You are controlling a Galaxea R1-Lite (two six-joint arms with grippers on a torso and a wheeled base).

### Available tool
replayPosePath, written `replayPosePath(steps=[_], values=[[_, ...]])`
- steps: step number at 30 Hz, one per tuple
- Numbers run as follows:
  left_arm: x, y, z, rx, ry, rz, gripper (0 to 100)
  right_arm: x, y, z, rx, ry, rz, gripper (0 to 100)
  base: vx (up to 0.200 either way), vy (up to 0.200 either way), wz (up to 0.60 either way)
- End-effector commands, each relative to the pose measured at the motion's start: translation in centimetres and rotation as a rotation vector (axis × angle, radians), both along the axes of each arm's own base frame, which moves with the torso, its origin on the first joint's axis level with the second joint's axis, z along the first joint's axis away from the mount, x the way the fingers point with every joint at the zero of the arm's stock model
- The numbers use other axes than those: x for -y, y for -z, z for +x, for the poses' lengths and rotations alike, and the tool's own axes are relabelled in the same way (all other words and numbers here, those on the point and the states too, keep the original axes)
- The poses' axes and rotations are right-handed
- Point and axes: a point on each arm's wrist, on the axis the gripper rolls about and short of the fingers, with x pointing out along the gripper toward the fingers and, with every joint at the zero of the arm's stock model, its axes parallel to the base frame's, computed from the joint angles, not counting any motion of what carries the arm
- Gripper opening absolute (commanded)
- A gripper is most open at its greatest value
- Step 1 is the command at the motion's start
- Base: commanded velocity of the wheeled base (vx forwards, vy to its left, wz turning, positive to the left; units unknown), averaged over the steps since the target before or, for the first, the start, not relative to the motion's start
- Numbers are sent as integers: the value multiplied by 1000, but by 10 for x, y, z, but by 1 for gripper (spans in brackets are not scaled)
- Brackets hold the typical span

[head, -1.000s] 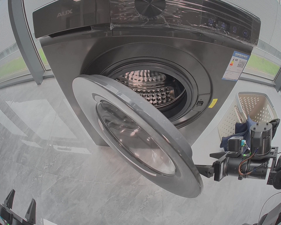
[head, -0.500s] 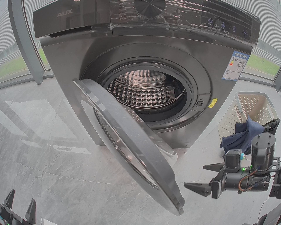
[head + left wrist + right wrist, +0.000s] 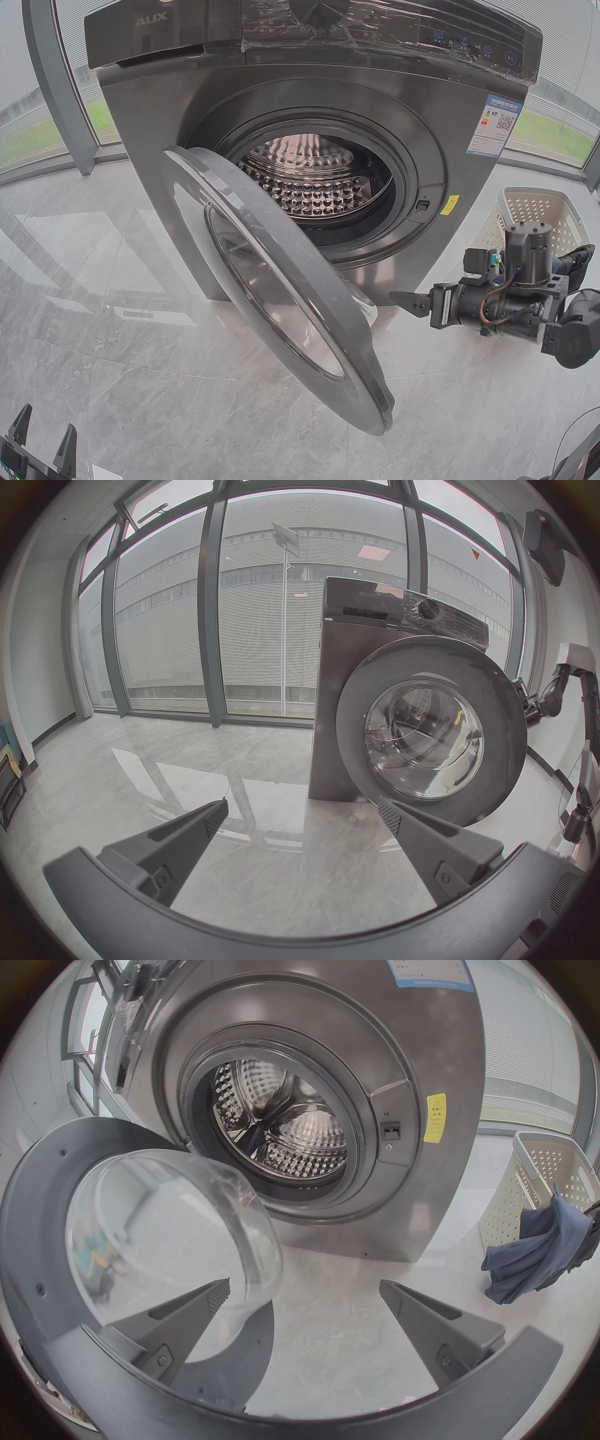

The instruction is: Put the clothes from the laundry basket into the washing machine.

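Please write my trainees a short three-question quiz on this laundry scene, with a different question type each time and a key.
1. True or false: the washing machine's door stands open.
2. Where is the blue garment?
A. inside the drum
B. draped over the rim of the laundry basket
C. flat on the floor under the door
3. Fill in the blank: the right gripper has its fingers ____ and holds nothing.

Key:
1. True
2. B
3. open
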Motion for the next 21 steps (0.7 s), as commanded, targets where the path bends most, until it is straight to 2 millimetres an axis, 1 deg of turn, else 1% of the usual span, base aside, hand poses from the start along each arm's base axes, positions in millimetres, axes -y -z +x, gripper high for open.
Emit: replayPosePath(steps=[1, 4, 7, 8, 9, 14, 17, 19, 21], values=[[0, 5, 0, -6, 0, -1, 100, -16, 10, 43, -11, 59, 4, 100, 0, 0, 0], [0, 5, 0, -6, 0, -1, 100, -23, 14, 50, -19, 51, 6, 100, 0, 0, 0], [0, 5, 0, -6, 0, -1, 100, -35, 22, 43, -42, 12, -5, 100, 0, 0, 0], [0, 5, 0, -6, 0, -1, 100, -35, 22, 43, -42, 10, -5, 100, 0, 0, 0], [0, 5, 0, -6, 0, -1, 100, -39, 26, 36, -58, -9, -15, 100, 0, 0, 0], [0, 5, 0, -6, 0, -1, 100, -44, 31, 24, -77, -40, -29, 100, 0, 0, 0], [0, 5, 0, -6, 0, -1, 100, -47, 33, 10, -89, -75, -39, 100, 0, 0, 0], [0, 5, 0, -6, 0, -1, 100, -53, 35, 0, -97, -108, -44, 100, 0, 0, 0], [0, 5, 0, -6, 0, -1, 100, -57, 35, -5, -99, -128, -47, 100, 0, 0, 0]])
